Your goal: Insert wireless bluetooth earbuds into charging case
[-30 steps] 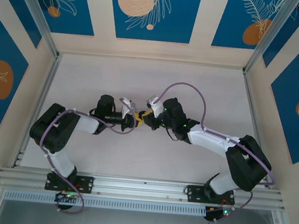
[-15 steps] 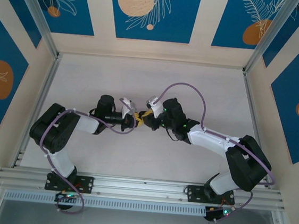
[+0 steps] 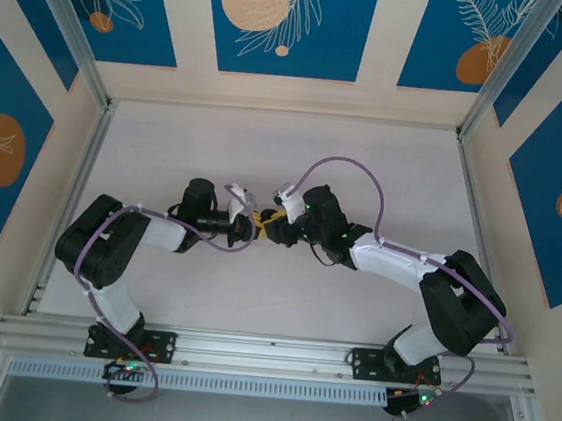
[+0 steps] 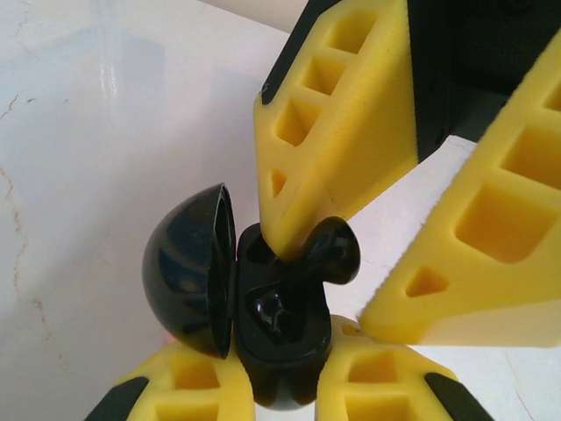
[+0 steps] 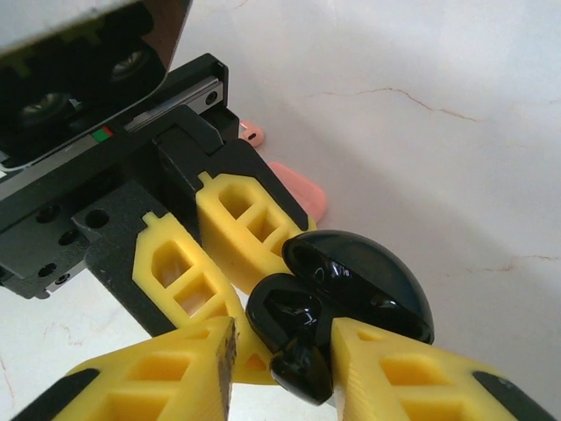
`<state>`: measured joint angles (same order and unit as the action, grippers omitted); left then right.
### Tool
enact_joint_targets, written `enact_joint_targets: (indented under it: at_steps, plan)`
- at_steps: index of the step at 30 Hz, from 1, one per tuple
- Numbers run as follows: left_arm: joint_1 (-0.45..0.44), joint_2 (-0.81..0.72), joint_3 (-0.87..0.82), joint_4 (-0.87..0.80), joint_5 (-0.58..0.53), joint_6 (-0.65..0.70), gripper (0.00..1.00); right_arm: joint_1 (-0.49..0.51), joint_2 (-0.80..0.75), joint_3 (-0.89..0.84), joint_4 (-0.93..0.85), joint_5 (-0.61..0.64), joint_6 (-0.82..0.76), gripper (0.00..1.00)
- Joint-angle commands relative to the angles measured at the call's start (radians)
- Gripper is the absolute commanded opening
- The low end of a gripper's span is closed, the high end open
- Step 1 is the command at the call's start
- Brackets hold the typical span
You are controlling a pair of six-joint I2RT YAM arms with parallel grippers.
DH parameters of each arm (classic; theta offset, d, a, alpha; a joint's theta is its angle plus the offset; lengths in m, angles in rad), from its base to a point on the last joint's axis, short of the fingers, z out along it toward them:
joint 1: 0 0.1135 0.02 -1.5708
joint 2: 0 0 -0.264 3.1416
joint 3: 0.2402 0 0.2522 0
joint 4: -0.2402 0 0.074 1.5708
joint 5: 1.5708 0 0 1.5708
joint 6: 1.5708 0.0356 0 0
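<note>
1 white marbled tbl [image 3: 268, 139]; blue-panelled walls [image 3: 330, 35]

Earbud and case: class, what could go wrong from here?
The earbud sticks up out of the case and looks not fully seated; with the right gripper open around it, it may tip out. The lid stands open close to a yellow finger; a nudge could shut it onto the earbud.

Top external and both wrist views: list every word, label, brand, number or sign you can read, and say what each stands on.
No word, number or brand can be read.
Charging case and earbud: plain black, unlettered.
Black housing: a small red-and-green mark, no letters.
</note>
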<state>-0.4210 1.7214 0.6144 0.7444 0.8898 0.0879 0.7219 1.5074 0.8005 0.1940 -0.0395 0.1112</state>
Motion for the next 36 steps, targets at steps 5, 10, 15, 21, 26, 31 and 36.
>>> enact_joint_targets:
  at_steps: [5,10,15,21,26,31,36]
  plan:
    - [0.008,-0.029,0.01,0.031,0.027,0.025,0.07,-0.022,-0.053,0.011,-0.004,-0.083,0.054,0.44]
    - [0.008,-0.029,0.011,0.032,0.026,0.023,0.07,-0.045,-0.095,0.008,-0.002,-0.152,0.091,0.49]
    - [0.008,-0.029,0.009,0.032,0.026,0.024,0.07,-0.069,-0.126,-0.001,0.006,-0.201,0.133,0.54]
    - [0.008,-0.037,0.007,0.032,0.026,0.026,0.07,-0.135,-0.186,-0.016,-0.032,-0.274,0.264,0.51]
    - [0.008,-0.038,0.005,0.033,0.027,0.027,0.07,-0.184,-0.218,-0.024,-0.125,-0.319,0.373,0.41]
    - [0.008,-0.037,0.004,0.045,0.031,0.021,0.07,-0.229,-0.177,-0.023,-0.139,-0.418,0.458,0.34]
    - [0.007,-0.039,0.004,0.05,0.032,0.016,0.07,-0.243,-0.09,0.004,-0.112,-0.477,0.508,0.28]
